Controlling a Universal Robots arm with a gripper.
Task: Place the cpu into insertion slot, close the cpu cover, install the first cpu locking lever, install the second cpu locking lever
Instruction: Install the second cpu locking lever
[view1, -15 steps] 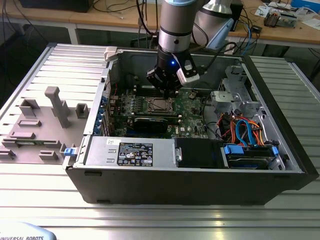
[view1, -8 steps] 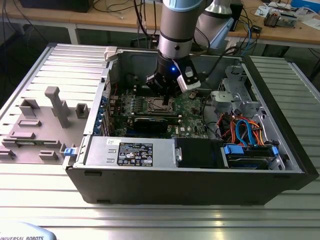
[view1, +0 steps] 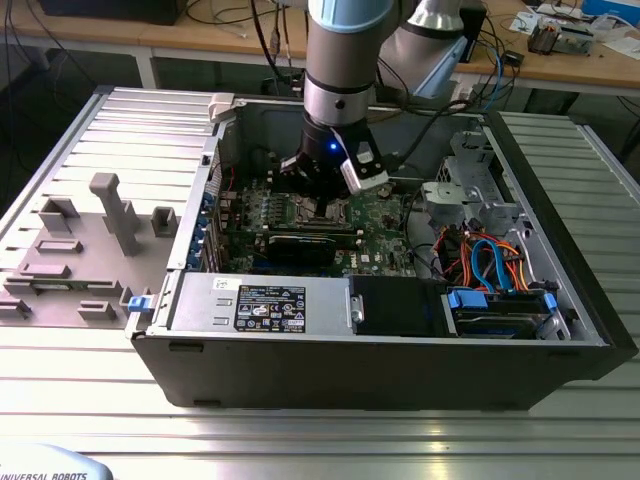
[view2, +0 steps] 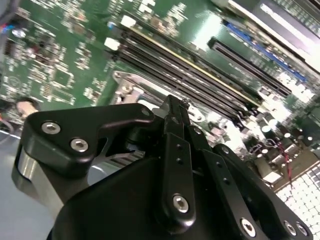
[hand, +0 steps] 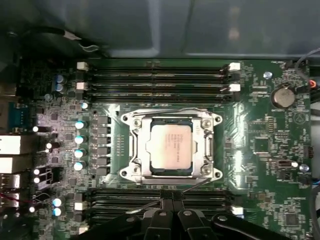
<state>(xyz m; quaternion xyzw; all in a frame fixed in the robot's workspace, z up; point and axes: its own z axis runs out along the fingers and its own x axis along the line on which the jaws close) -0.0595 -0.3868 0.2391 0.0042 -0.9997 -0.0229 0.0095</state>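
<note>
- Right now we see the cpu seated flat in the insertion slot on the green board
- We find the cpu cover lying closed around the chip, framing its silver top
- Our fingers are pressed together, pinching nothing, just beside the socket's edge over the memory slots
- We hover inside the open computer case on the slatted surface

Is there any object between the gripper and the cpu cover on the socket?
Nothing visible does. In the first wrist view the gripper sits at the socket's edge, fingers together, and the cpu cover lies down around the cpu.
</note>
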